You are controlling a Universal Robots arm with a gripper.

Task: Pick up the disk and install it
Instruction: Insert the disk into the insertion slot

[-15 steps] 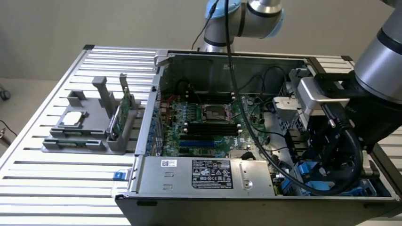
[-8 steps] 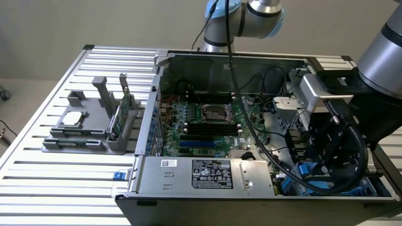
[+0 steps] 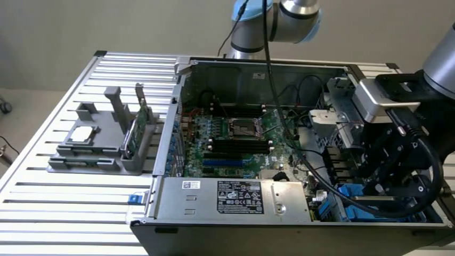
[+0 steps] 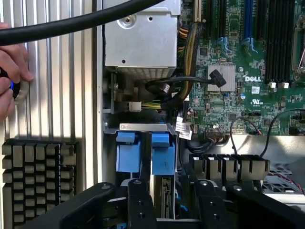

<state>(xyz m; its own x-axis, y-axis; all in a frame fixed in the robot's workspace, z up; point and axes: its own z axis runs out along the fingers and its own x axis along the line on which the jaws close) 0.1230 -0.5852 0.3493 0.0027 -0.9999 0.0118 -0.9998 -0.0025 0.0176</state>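
- Pincer (image 3: 380,184) is low inside the open PC case (image 3: 178,106), in the corner at the exterior view's right, over the drive bay.
- Disk (image 4: 162,160): I see its blue carrier end in the bay, directly ahead of the pincer and just beside the grey metal cage (image 4: 140,38).
- I can't tell whether the pincer is clamped on the disk or loose, or whether the disk is fully seated.
- Motherboard (image 3: 235,133) lies exposed mid-case; power supply (image 3: 235,197) runs along the near wall.
- Desk (image 3: 71,213): a grey fixture (image 3: 99,144) at the exterior view's left, right beside the case, holds a small silver chip (image 3: 83,134) and a green card (image 3: 142,128) on edge.
- Wrist view: a person's hand (image 4: 12,71) rests on the desk slats outside the case, near a black keyboard.
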